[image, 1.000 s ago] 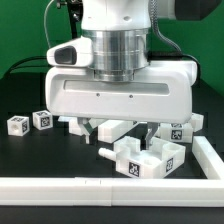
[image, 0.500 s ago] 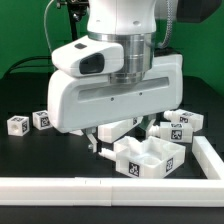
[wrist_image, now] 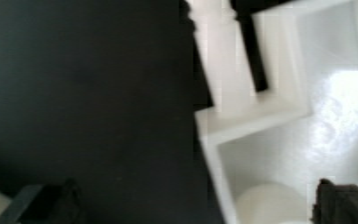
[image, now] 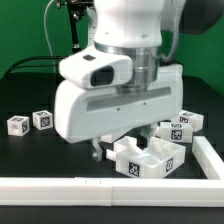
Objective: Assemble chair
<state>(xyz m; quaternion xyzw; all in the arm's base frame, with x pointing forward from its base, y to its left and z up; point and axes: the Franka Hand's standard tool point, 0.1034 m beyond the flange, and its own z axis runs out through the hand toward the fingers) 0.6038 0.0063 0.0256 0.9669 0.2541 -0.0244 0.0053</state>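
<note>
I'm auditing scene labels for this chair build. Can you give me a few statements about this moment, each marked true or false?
1. A tagged cube lies on the exterior view's left of the robot arm. True.
2. The table is white. False: it is black.
3. The gripper is open, its fingers wide apart in the wrist view. True.
4. The blocky chair piece by the rail bears no tag. False: a tag shows on its front face.
</note>
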